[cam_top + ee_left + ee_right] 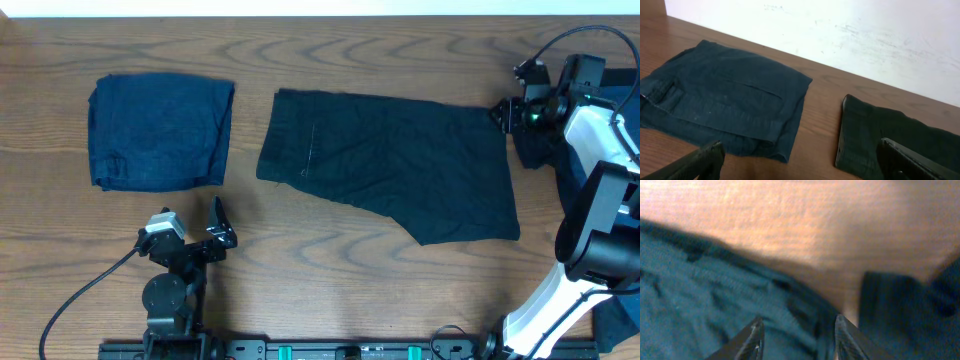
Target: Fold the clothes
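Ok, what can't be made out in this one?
- Right wrist view: blur hides whether the right gripper touches the flat garment.
- Overhead: the right arm and the frame edge hide most of the dark cloth at far right; garment count unclear.
- Left wrist view: the right edge cuts off the flat garment.

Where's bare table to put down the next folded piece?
Bare wood: the strip between the folded garment and the spread garment, and the front stretch below it, beside the left gripper. Crowded at the right edge: right gripper, more dark cloth.
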